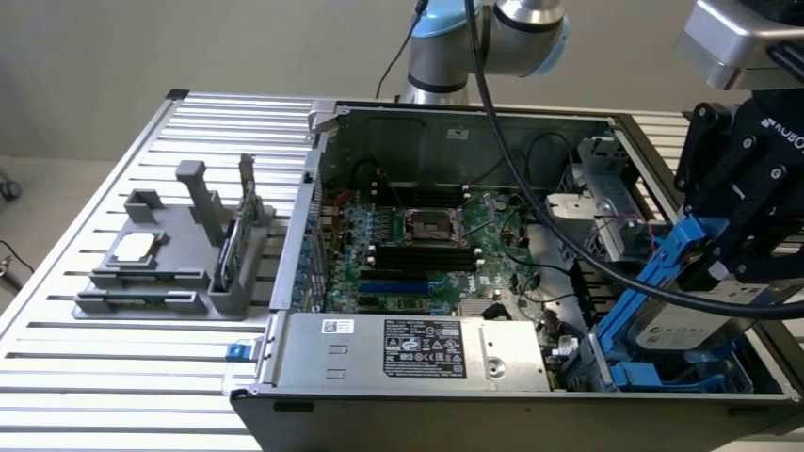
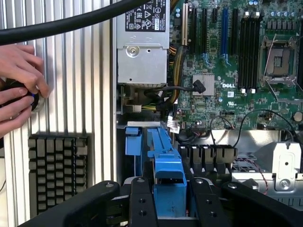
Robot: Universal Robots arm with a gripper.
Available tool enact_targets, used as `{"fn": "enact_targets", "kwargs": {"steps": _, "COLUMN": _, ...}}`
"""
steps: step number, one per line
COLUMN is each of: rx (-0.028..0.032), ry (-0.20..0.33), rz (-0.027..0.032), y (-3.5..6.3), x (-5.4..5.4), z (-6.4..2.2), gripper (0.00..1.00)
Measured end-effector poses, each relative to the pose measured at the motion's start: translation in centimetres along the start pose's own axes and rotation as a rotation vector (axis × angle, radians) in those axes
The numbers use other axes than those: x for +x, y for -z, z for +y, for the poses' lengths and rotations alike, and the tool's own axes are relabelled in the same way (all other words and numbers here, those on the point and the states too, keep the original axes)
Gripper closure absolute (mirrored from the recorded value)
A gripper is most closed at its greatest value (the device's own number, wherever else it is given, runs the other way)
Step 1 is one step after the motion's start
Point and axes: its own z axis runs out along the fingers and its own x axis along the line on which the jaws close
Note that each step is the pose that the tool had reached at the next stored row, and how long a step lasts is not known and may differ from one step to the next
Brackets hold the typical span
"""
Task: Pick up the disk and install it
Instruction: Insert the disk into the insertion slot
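The disk (image 1: 679, 325) is a silver-grey drive with a white label and blue side rails (image 1: 656, 275). It hangs tilted over the blue drive bay (image 1: 647, 379) at the near corner of the open computer case, on the exterior view's right. My black gripper (image 1: 718, 282) is shut on it from above. In the wrist view a blue rail of the disk (image 2: 169, 182) sits between my two black fingers (image 2: 142, 203), above blue bay slots (image 2: 135, 142).
The grey power-supply box (image 1: 415, 348) lies beside the bay, with the green motherboard (image 1: 415, 245) behind it. A thick black cable (image 1: 566, 240) crosses the case. A grey fixture (image 1: 164, 268) stands on the slatted table. A person's hand (image 2: 19, 85) and a keyboard (image 2: 57, 175) are outside the case.
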Motion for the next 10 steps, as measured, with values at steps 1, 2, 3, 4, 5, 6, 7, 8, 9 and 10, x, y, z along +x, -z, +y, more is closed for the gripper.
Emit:
{"fn": "enact_targets", "kwargs": {"steps": 1, "rx": 0.0000, "ry": 0.000, "rz": 0.0000, "y": -0.06, "x": 0.00, "z": 0.00, "gripper": 0.67}}
{"fn": "enact_targets", "kwargs": {"steps": 2, "rx": 0.0000, "ry": 0.000, "rz": 0.0000, "y": -0.13, "x": 0.00, "z": 0.00, "gripper": 0.67}}
{"fn": "enact_targets", "kwargs": {"steps": 3, "rx": 0.0000, "ry": 0.000, "rz": 0.0000, "y": -0.20, "x": 0.00, "z": 0.00, "gripper": 0.67}}
{"fn": "enact_targets", "kwargs": {"steps": 4, "rx": 0.0001, "ry": 0.000, "rz": 0.0000, "y": -0.28, "x": 0.00, "z": 0.00, "gripper": 0.67}}
{"fn": "enact_targets", "kwargs": {"steps": 5, "rx": 0.0002, "ry": 0.000, "rz": 0.0000, "y": -0.35, "x": 0.00, "z": 0.00, "gripper": 0.67}}
{"fn": "enact_targets", "kwargs": {"steps": 6, "rx": 0.0002, "ry": 0.000, "rz": 0.0000, "y": -0.41, "x": 0.00, "z": -0.01, "gripper": 0.67}}
{"fn": "enact_targets", "kwargs": {"steps": 7, "rx": 0.0003, "ry": 0.000, "rz": 0.0000, "y": -0.48, "x": 0.00, "z": 0.00, "gripper": 0.67}}
{"fn": "enact_targets", "kwargs": {"steps": 8, "rx": 0.0003, "ry": 0.000, "rz": 0.0000, "y": -0.54, "x": 0.00, "z": -0.01, "gripper": 0.67}}
{"fn": "enact_targets", "kwargs": {"steps": 9, "rx": 0.0003, "ry": 0.000, "rz": -0.0011, "y": -0.63, "x": 0.00, "z": -0.01, "gripper": 0.67}}
{"fn": "enact_targets", "kwargs": {"steps": 10, "rx": 0.0003, "ry": 0.000, "rz": -0.0001, "y": -0.66, "x": 0.00, "z": -0.01, "gripper": 0.66}}
